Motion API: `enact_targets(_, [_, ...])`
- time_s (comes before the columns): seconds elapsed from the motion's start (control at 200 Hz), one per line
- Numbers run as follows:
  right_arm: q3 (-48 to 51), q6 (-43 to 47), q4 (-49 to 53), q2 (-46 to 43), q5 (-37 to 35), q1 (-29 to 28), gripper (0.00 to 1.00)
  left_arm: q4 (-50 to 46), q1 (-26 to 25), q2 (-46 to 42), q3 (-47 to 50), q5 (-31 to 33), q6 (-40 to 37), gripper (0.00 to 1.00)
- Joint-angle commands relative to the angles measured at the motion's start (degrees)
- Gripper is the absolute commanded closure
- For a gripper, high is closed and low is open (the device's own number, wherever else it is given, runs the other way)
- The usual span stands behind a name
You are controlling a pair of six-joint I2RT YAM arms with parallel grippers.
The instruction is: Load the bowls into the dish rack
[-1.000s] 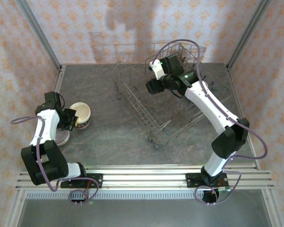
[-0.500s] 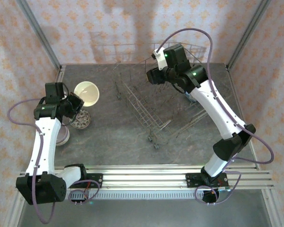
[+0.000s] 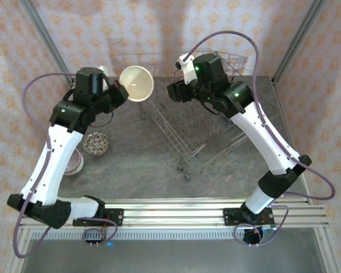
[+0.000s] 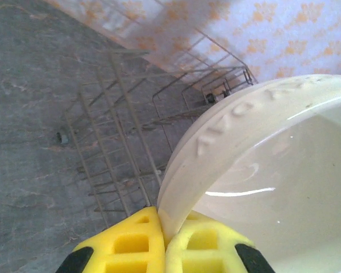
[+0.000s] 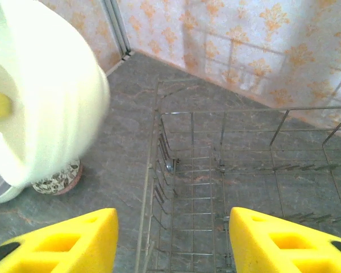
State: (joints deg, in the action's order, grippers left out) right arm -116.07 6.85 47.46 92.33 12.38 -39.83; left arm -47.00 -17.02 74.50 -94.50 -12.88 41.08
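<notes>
You're looking at a grey, stone-patterned table (image 3: 131, 168). A wire dish rack (image 3: 179, 129) is standing on it right of centre, on small wheels. Near the left edge a dark-patterned bowl (image 3: 95, 143) is sitting, with a pale bowl (image 3: 75, 165) lying just beside it, partly hidden.

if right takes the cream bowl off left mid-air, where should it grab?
Probably the free rim opposite the left gripper, coming from the dish rack side: the cream bowl is pinched at one rim edge, leaving the far edge exposed.
</notes>
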Motion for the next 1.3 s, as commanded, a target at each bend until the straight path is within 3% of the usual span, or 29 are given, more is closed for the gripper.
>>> enact_targets(0.0, [-1.98,-2.36,-2.71,-3.06,-0.22,-0.42,0.47,1.66,-4.84,2.38,-4.88,8.14,-3.38,1.00])
enact_targets(0.29, [0.80,-2.48,-4.89,-4.12,-0.42,-0.42,0.47,-4.65,-13.85,9.77,-16.25,16.69,-7.59,1.00])
enact_targets(0.531, [1.46,-4.78,-5.45,-2.21,-10.70,-0.42,0.53,-7.06,-17.49,12.01,-19.62,20.83,-8.77,1.00])
enact_targets(0.891, [1.98,-5.56,-5.01,-0.93,-12.83,-0.50,0.66,-11.38,-22.42,16.91,-25.76,28.46,-9.26,1.00])
enact_targets(1.296, [3.35,-3.15,-3.20,-0.66,-14.67,-0.51,0.90,-13.31,-23.10,20.53,-30.29,27.69,-8.21,1.00])
